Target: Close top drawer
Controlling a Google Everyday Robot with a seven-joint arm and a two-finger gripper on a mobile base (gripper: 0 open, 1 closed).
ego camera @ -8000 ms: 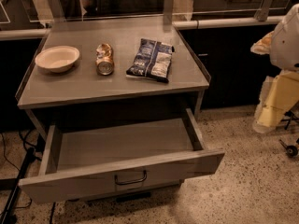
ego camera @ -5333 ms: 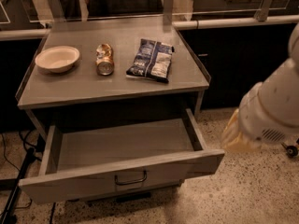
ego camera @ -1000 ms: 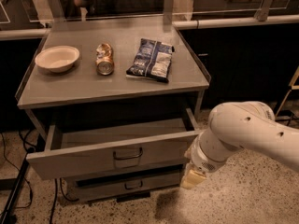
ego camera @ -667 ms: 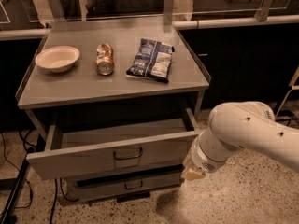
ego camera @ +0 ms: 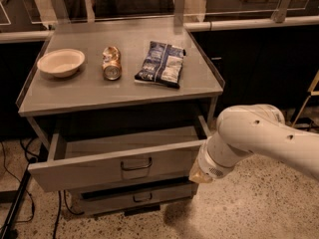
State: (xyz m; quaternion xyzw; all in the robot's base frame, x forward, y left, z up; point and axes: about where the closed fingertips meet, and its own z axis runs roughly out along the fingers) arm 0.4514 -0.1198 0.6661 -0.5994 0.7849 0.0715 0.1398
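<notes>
My gripper [ego camera: 199, 174], on a smooth white rounded arm, is now at the right end of the top drawer [ego camera: 99, 168]'s front, and I cannot tell its state. That flat grey panel with its dark wire handle stands only partly out under the tabletop [ego camera: 75, 91], far less than eight seconds ago. Beyond, on the matte grey top, lie a round pale bowl [ego camera: 61, 62], a dented can [ego camera: 111, 63] and a crinkled bag [ego camera: 161, 63].

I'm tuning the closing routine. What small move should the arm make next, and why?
Probably a short push straight in toward the cabinet. The top drawer stands partly out, its inside showing, and the tool sits at the right end of its front panel, seemingly against it.
</notes>
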